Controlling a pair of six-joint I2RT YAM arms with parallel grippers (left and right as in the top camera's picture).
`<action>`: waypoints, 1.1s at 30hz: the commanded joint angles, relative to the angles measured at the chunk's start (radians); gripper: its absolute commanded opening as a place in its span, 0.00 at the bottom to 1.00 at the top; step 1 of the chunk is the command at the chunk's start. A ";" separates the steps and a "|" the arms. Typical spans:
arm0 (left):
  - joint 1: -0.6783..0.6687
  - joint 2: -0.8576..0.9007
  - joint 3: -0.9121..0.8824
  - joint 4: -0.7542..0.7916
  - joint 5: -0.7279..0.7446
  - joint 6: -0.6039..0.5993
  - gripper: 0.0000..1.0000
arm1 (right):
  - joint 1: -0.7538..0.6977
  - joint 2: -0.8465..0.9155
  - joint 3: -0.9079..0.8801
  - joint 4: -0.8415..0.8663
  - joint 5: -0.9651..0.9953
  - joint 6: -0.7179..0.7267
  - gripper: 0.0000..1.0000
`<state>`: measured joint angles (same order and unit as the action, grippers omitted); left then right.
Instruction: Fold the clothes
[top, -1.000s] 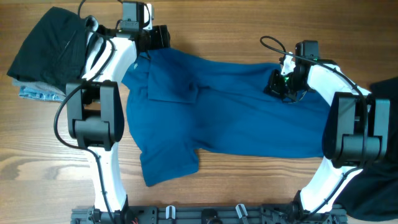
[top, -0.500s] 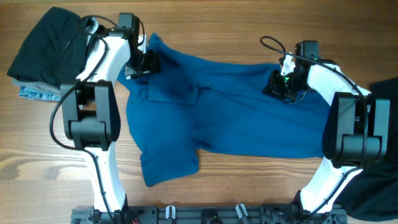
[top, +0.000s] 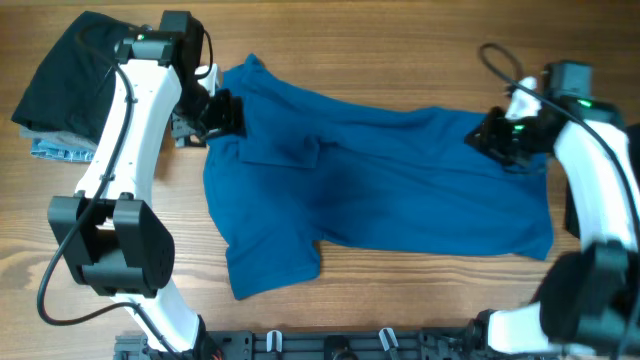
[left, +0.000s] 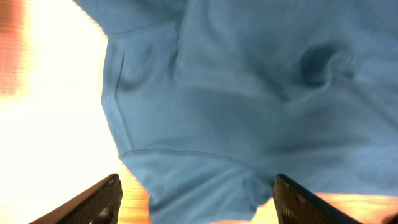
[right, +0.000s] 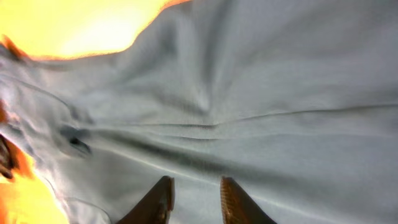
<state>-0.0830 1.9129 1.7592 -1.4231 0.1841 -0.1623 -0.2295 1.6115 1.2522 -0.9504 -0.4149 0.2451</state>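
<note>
Your blue shirt (top: 380, 180) lies spread across the middle of the bench (top: 400, 40), collar end toward the left arm. Your left gripper (top: 222, 113) sits at the collar edge, released, with its fingers wide apart. Your right gripper (top: 492, 140) hangs over the opposite end, fingers slightly parted. A black garment (top: 70, 80) lies far left.

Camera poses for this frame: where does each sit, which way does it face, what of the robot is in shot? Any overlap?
Overhead: fixed above the table, looking straight down; both arms, the left gripper and the right gripper show at opposite ends of the blue shirt.
Left wrist: on the left arm, facing down at a shirt edge and bright table; its two fingers show.
Right wrist: on the right arm, close over wrinkled shirt fabric; its fingertips show.
Shared: all three see the shirt.
</note>
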 joint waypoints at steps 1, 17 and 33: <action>0.003 -0.024 0.006 -0.093 0.006 -0.020 0.72 | -0.107 -0.117 -0.001 -0.102 0.132 0.048 0.43; -0.015 -0.035 -0.186 0.469 0.002 0.024 0.76 | -0.190 0.428 -0.002 0.448 0.262 0.129 0.04; 0.052 -0.129 -0.333 0.150 0.007 -0.037 0.92 | -0.352 0.224 0.074 0.401 -0.124 -0.063 0.38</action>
<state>-0.0437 1.7840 1.4895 -1.2716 0.1844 -0.1707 -0.5854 2.0087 1.3117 -0.5098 -0.3244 0.2905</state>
